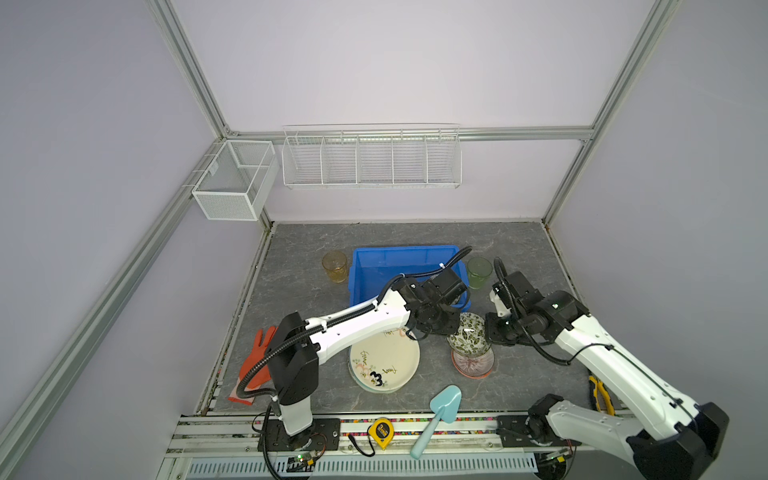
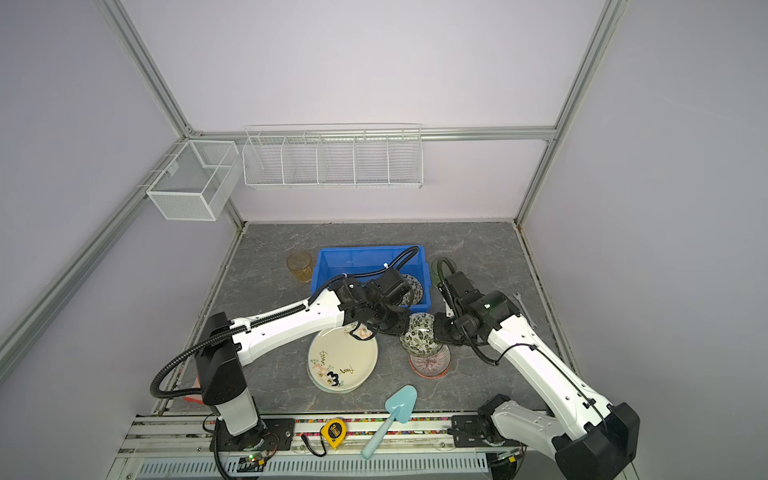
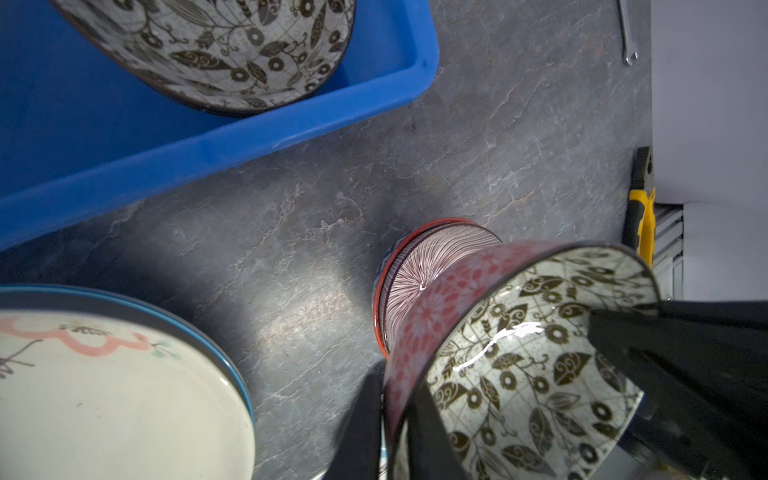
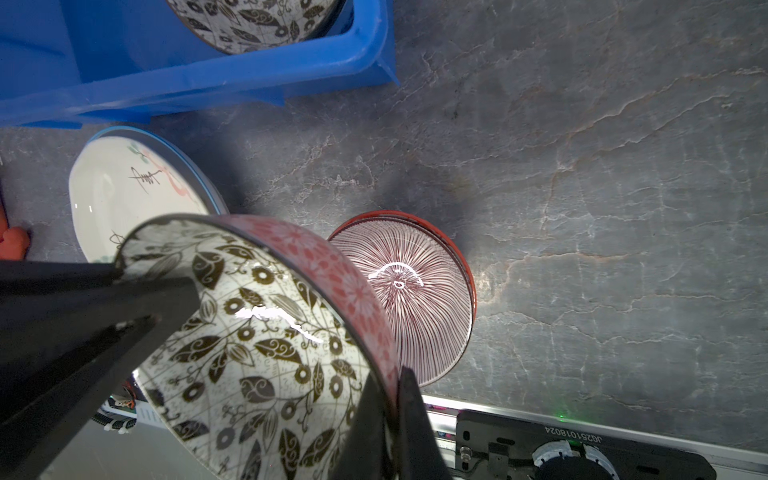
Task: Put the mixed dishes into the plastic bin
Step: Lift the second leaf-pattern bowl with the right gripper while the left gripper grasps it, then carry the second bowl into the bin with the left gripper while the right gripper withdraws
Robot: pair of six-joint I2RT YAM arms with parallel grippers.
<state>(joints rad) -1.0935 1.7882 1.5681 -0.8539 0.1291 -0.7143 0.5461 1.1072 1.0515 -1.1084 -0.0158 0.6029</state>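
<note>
A pink bowl [image 1: 469, 337] [image 2: 419, 334] with a black leaf pattern inside [image 3: 519, 353] [image 4: 257, 332] hangs tilted just above a stack of bowls [image 1: 473, 365] [image 4: 415, 299] whose top one is red-striped. My left gripper [image 1: 452, 328] [image 3: 395, 399] is closing on one side of its rim. My right gripper [image 1: 490, 332] [image 4: 392, 386] is shut on the opposite side. The blue plastic bin [image 1: 361, 266] [image 3: 208, 141] stands behind and holds one leaf-patterned bowl [image 2: 413, 284] [image 3: 216, 50]. A cream doodle plate [image 1: 384, 361] tops a plate stack. An amber cup [image 1: 335, 266] and a green cup [image 1: 479, 272] flank the bin.
A teal scoop [image 1: 440, 411] and a yellow tape measure [image 1: 382, 432] lie at the front edge. An orange glove [image 1: 255, 365] lies at the left, a wrench [image 2: 519, 297] and a yellow-black tool [image 1: 598, 395] at the right. White wire baskets [image 1: 370, 158] hang on the back wall.
</note>
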